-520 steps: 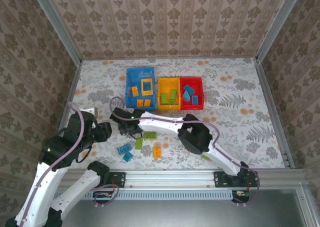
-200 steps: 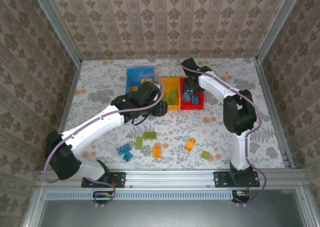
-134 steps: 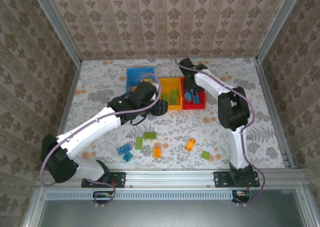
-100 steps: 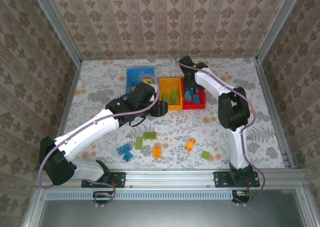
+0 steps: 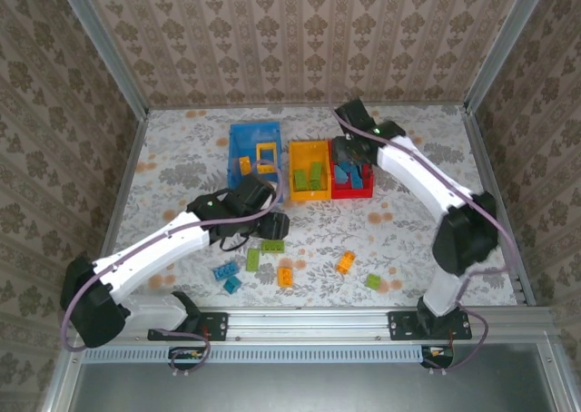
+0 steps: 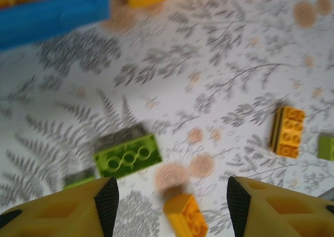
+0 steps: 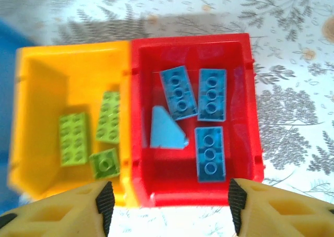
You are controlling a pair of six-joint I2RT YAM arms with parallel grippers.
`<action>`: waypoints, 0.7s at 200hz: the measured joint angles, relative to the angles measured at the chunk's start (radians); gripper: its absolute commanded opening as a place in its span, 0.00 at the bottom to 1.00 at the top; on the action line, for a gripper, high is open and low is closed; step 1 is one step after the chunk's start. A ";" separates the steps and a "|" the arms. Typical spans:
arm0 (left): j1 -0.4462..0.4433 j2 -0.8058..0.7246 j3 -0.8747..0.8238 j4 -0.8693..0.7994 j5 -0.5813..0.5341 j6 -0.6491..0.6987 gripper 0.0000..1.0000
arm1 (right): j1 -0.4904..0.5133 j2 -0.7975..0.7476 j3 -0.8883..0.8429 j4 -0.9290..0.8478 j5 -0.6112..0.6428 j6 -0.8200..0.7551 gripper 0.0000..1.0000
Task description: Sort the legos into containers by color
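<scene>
Three bins stand side by side at the far middle of the floral table (image 5: 408, 240). The blue bin (image 5: 238, 149), largest and leftmost, holds a square yellow frame (image 5: 266, 155) and at least one orange brick (image 5: 243, 165). The yellow bin (image 7: 23, 117), just beside it, carries three lime green bricks (image 7: 73, 139). The red bin (image 7: 193, 41), touching the yellow one's right wall, contains three blue bricks (image 7: 212, 94) lying flat, studs down, plus a paler blue wedge piece (image 7: 164, 130).

The right gripper (image 7: 169, 211) hovers above the red and yellow bins, fingers spread wide and empty. The left gripper (image 6: 171, 201) hangs low over the table nearer the arm bases, also spread wide and gripping nothing; a loose orange brick (image 6: 185, 218) lies on the table between its fingers, with a loose green brick (image 6: 127, 156) near it.

Seven loose legos (image 5: 252, 259) in green, blue and orange lie scattered across the near table, well apart from the bins.
</scene>
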State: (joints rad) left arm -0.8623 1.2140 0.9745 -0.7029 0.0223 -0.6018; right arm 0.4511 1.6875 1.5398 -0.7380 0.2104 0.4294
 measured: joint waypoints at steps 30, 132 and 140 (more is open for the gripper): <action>0.000 -0.060 -0.070 -0.039 -0.037 -0.161 0.58 | 0.055 -0.268 -0.304 0.131 -0.140 -0.051 0.71; -0.247 0.353 0.195 0.028 -0.008 -0.167 0.64 | 0.223 -0.834 -0.715 0.155 -0.223 -0.007 0.85; -0.279 0.406 0.234 0.037 -0.003 -0.134 0.66 | 0.202 -0.892 -0.709 0.125 -0.177 0.000 0.85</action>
State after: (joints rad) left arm -1.1416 1.6203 1.2087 -0.6662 0.0193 -0.7353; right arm 0.6533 0.7959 0.8307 -0.6128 0.0334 0.4297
